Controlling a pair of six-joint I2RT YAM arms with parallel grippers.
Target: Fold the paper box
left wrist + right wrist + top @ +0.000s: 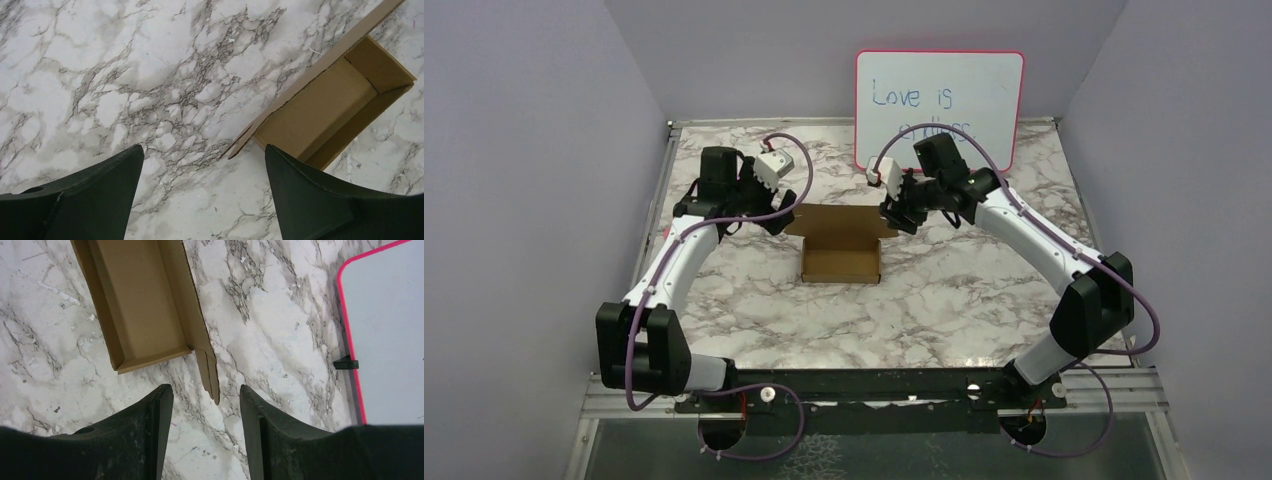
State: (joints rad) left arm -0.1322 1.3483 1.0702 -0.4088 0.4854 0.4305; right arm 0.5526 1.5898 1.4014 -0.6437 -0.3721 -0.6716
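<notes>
On table (pixel 984 290), open-topped paper box (pixel 841 262)

Plain brown box (pixel 841 262) on white marble table (pixel 964 300) with grey veins; whiteboard (pixel 939 70) framed pink, lettered blue; arms (pixel 674 262) white and black.

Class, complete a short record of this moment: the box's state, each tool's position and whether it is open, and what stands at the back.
Box: paper box, a shallow brown tray, walls up, top open, lid flap at the far edge not closed
Left tool: left tool open, empty, above the table near the flap's left corner
Right tool: right tool open, flap's right corner tip seen between its fingers, touching neither
Back: whiteboard, pink-framed, upright, handwritten
Fold: unfinished
</notes>
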